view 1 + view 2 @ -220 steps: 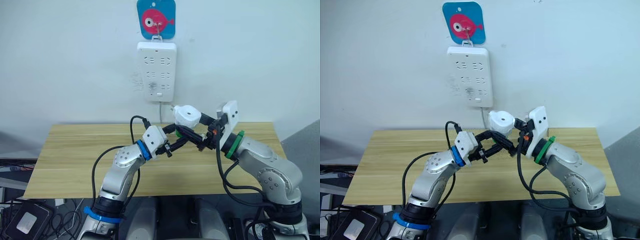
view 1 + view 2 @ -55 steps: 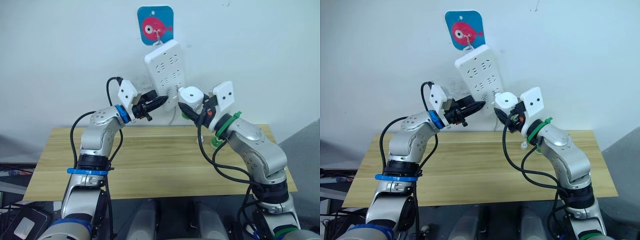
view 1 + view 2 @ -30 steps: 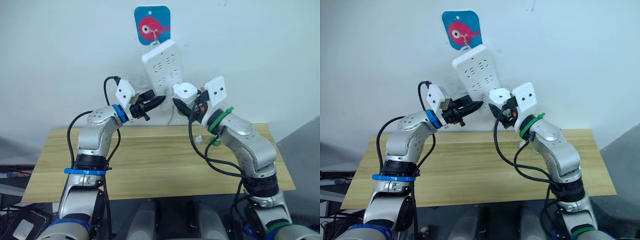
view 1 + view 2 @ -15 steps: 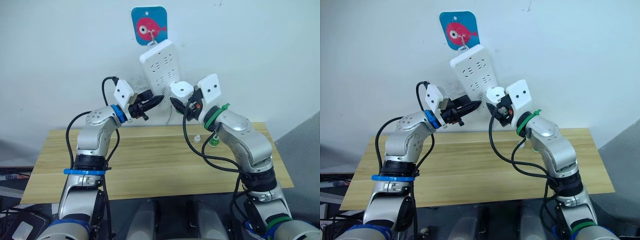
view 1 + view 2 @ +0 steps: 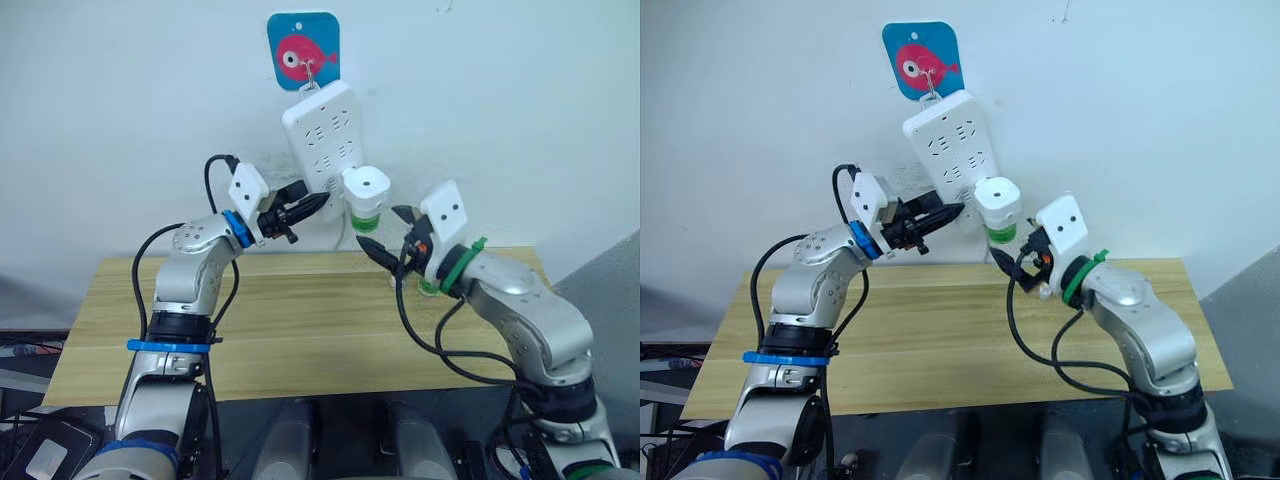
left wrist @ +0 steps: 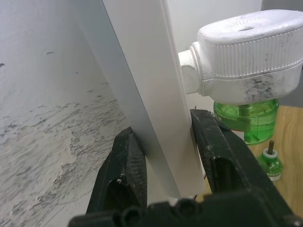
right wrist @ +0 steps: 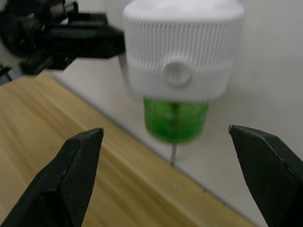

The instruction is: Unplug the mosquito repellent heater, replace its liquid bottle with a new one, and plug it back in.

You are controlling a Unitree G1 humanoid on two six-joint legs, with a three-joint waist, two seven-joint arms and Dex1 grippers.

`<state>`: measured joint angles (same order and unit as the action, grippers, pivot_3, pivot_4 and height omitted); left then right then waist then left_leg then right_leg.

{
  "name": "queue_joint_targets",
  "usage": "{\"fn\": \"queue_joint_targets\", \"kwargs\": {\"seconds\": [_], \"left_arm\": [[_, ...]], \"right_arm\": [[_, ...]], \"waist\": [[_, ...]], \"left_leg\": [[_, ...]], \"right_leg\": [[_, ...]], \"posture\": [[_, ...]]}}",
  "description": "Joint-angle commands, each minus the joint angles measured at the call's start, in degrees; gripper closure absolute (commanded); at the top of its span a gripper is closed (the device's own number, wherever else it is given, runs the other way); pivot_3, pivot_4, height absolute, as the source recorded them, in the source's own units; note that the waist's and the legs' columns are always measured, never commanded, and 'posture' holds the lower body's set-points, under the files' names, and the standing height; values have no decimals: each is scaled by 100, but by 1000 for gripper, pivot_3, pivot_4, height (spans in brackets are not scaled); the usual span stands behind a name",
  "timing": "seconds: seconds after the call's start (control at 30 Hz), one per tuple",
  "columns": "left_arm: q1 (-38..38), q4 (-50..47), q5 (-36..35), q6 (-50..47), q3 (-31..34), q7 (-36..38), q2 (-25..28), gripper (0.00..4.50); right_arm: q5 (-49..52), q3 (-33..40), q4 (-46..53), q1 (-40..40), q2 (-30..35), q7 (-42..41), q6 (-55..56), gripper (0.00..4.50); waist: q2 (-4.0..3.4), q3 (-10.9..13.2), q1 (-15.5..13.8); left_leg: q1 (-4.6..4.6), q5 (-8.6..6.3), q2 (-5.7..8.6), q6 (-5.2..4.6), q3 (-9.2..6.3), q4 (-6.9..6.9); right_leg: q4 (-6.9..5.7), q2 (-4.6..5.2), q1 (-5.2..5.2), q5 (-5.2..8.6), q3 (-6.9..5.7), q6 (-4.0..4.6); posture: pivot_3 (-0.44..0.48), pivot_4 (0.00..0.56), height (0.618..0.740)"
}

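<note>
Nearest me, my right pincer (image 5: 385, 243) hangs over the wooden counter (image 5: 300, 330) with its fingers spread wide and nothing between them, just below and in front of the mosquito repellent heater (image 5: 366, 188). The heater sits plugged into the lower part of the power strip (image 5: 325, 130), its green liquid bottle (image 7: 176, 118) screwed in underneath. Behind the right arm on the counter stands another green bottle (image 6: 270, 162), probably the old one.

My left pincer (image 5: 300, 210) is clamped on the strip's lower edge, holding it tilted away from its plumb hang on the fish hook (image 5: 303, 47).

My worry is the strip. It dangles from that single hook, so when I let go it could swing and rock the heater's prongs loose if they are not fully seated. I can't confirm the seating from here. A careless sweep of the open right pincer could also knock the heater, or topple the bottle behind.
</note>
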<state>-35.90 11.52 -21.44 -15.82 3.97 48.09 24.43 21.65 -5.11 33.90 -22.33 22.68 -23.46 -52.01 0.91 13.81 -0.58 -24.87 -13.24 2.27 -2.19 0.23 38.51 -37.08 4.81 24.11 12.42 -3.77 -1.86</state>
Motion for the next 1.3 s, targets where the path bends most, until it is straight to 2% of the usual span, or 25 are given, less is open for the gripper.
{"fn": "queue_joint_targets", "kwargs": {"seconds": [0.03,0.13,0.17,0.2,0.3,0.43,0.5,0.63,0.83,1.3], "left_arm": [[491,-368,-13,-15,333,-86,322,1575],[1173,-775,-23,-66,527,-80,686,569],[1317,-876,-36,-84,564,-89,763,179],[1466,-999,-56,-110,601,-100,840,0],[2377,-2000,-365,-444,941,-33,1189,0],[2914,-2984,-865,-998,1159,-110,1370,0],[3190,-3624,-1277,-1406,1263,-104,1498,0],[3213,-4380,-2180,-2185,1584,-337,1717,0],[2798,-4667,-3238,-2949,1725,-810,1893,0],[2574,-4415,-3338,-3007,1647,-828,2024,0]], "right_arm": [[177,154,275,81,62,-131,116,0],[312,58,227,182,62,-333,256,580],[342,37,209,195,68,-381,286,983],[365,20,182,202,68,-420,312,1316],[644,-79,88,124,-123,-578,259,2366],[740,-235,-65,-38,-239,-713,314,3780],[723,-354,-358,-213,-515,-655,423,4487],[679,-388,-688,-453,-808,-621,596,4487],[616,-419,-875,-573,-907,-553,748,4487],[557,-257,-1130,-731,-1155,-167,877,4487]], "waist": [[0,0,27],[2,1,15],[2,1,1],[2,1,-25],[8,5,-74],[8,5,-140],[11,5,-207],[11,6,-275],[11,6,-328],[10,7,-369]], "left_leg": [[0,1,0,1,1,-10],[3,5,0,8,0,-39],[3,6,0,10,-2,-43],[2,7,0,11,-3,-46],[2,6,0,12,-4,-48],[2,4,1,12,-10,-49],[3,5,2,14,-17,-47],[3,6,4,15,-16,-48],[3,10,6,21,-20,-50],[6,25,5,49,-20,-61]], "right_leg": [[2,0,4,0,0,0],[11,3,9,0,-5,3],[13,3,9,1,-5,4],[15,4,9,3,-7,7],[19,9,8,4,-9,7],[22,14,7,6,-12,8],[23,16,6,8,-19,7],[23,14,8,12,-18,10],[20,9,5,25,-20,-11],[17,2,9,23,-15,-2]], "posture": [[72,215,740],[97,211,740],[103,211,740],[114,212,740],[143,215,740],[165,215,740],[185,217,740],[208,221,740],[219,227,740],[200,229,740]]}}
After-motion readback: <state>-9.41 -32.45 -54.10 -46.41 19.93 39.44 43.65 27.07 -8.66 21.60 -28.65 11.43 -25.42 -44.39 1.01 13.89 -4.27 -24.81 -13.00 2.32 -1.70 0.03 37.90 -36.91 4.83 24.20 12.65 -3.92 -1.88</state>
